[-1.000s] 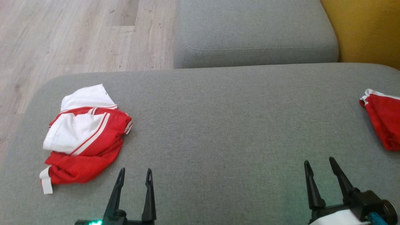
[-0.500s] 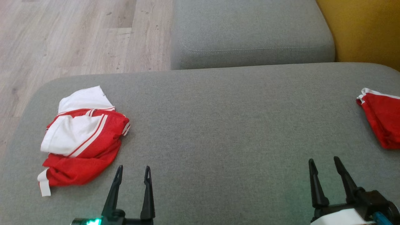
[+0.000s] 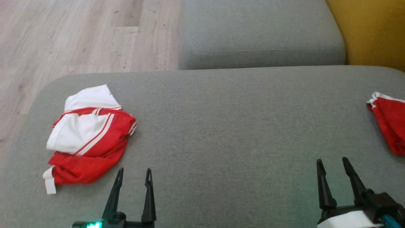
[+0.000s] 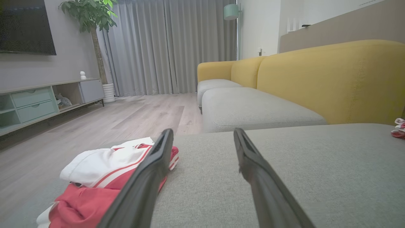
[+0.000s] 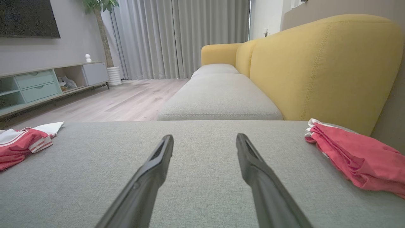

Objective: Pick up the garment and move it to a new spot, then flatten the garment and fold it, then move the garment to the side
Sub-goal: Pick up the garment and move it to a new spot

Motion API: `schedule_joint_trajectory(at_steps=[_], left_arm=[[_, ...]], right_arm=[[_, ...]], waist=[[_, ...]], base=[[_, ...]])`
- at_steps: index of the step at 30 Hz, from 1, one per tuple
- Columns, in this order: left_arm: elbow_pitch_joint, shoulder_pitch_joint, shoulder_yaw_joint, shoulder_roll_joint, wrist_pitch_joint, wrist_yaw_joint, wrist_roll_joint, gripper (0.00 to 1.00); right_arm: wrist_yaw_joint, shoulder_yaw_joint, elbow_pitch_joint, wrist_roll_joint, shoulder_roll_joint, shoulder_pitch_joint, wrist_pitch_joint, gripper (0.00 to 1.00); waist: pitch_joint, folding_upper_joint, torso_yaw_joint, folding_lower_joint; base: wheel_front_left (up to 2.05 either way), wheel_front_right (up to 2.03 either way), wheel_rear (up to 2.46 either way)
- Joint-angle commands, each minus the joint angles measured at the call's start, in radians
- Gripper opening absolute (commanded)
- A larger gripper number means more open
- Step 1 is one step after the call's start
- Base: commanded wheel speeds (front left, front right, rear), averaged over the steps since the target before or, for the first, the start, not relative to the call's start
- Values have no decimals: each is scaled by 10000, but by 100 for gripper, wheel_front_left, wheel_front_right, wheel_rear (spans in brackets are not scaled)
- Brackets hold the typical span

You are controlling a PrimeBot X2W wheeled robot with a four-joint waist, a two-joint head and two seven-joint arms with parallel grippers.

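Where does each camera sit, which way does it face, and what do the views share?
Head view: on the head, looking down on the grey cushion; left gripper and right gripper, both open, at the bottom.
Left wrist view: low over the cushion, facing the room; own fingers, red-and-white garment at lower left.
Right wrist view: low, facing along the yellow sofa; own fingers.
Shared: all show that garment left, a red garment right.

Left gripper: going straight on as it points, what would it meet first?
Probably nothing soon: the left gripper points across bare grey cushion; the red-and-white garment lies just left of its line.
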Motion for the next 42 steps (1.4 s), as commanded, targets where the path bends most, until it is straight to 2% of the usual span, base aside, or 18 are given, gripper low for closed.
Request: schedule_joint_trajectory(at_steps=[1,7,18,25,30,35,39,42], left_arm=[[-290,-325,378,-38,-51,102,74,100],[-294,-417,384,-38,-51,165,83,100],[-369,-401,524,-38,-51,138,140,100],[-522,-337,724,-38,-51,198,130,100],[-587,-488,861,-36,-51,155,135,100],[-771,-1112,1143,-21,-51,133,163,100],[-811,-2232,1417,-24,-51,114,72,100],[-337,-3351,1566,9,-51,-168,-45,100]], right_arm=[[-7,245,-301,-14,-62,-226,-108,100],[-7,328,-287,34,-61,-192,-108,100],[-7,396,-189,275,-61,-161,-109,100],[-7,392,-204,240,-61,-238,-109,100],[-7,376,-202,123,-61,-214,-109,100],[-7,403,-258,-125,-168,-285,-109,100],[-7,378,-407,-240,-660,-489,-109,100],[-7,358,-567,-274,-1147,-623,-109,100]], waist=[[14,-1,125,0],[92,-1,901,0],[249,-1,3063,0],[439,-1,4137,0],[613,-1,4378,0],[1127,-1,4329,0],[1945,-1,4150,0],[2651,-1,4008,0]], base=[[0,0,0],[0,0,0],[0,0,0],[0,0,0],[0,0,0],[0,0,0],[0,0,0],[0,0,0]])
